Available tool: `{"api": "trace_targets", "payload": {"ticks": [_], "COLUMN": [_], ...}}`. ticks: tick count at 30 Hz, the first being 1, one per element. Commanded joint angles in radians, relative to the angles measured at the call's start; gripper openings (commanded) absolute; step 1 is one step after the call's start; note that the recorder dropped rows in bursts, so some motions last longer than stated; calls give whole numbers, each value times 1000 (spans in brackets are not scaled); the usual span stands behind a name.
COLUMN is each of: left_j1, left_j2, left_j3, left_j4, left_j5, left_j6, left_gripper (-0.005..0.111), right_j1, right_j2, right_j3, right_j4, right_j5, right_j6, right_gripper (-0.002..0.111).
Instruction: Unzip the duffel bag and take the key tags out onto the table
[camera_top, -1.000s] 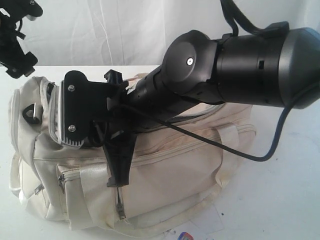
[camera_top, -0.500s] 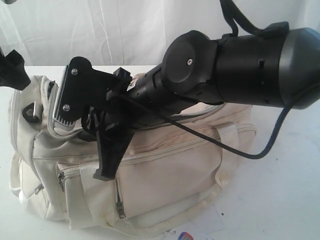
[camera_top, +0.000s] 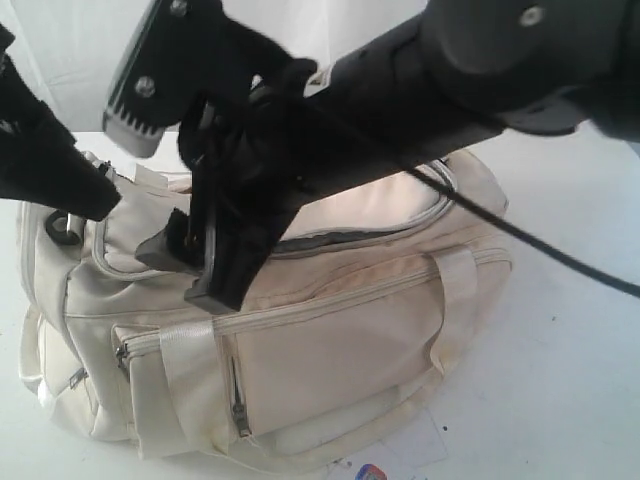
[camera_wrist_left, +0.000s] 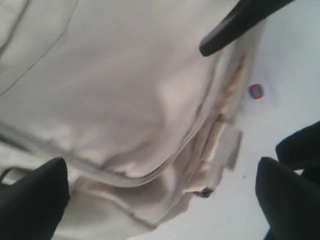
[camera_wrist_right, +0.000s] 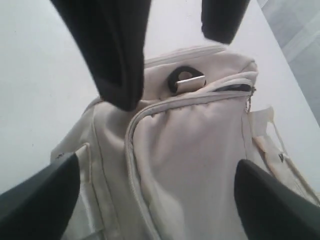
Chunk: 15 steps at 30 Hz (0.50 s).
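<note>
Looking first at the exterior view, we see the duffel bag (camera_top: 340, 340) lying on the white table (camera_top: 570, 400), its top zip parted to a dark slit (camera_top: 350, 242). The right gripper (camera_top: 180, 200) hovers over the bag's left end, jaws wide apart, holding nothing. In the left wrist view, the left gripper (camera_wrist_left: 160, 200) hangs spread above the bag's cream side, empty. In the right wrist view, the right gripper (camera_wrist_right: 157, 200) frames the bag's end and a black D-ring (camera_wrist_right: 186, 78). No key tags show. We judge the unzipping unfinished, so the next move calls for widening that opening.
</note>
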<state>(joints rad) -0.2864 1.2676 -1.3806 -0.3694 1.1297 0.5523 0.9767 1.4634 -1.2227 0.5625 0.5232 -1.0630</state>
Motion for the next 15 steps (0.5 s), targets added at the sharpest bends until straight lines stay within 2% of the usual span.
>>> {"api": "trace_targets", "payload": {"ticks": [1,5,7,11,15], "left_j1": [2,-45,-80,-167,-235], "left_j2": [-11,-11,-9,-9,-9], "left_j3": [-5,-3,12,83,142], "left_j4": [-209,-229,-235,-222,-109], "left_j5": [91,91,85,-24,-226], "left_j6": [99,151,182,293,346], "left_gripper": [105,105,105,105,105], "right_j1": [0,0,0,0,0], "right_j2": [-135,-230,-271,-335,-375], "right_j3": [1,1,3,5,5], "right_j4": [-370,-651,-697,-690,-690], "right_j5": [190,482,601,684,666], "right_j6": [454,907,1009,1025,1025], "right_gripper": [78,78,78,78,78]}}
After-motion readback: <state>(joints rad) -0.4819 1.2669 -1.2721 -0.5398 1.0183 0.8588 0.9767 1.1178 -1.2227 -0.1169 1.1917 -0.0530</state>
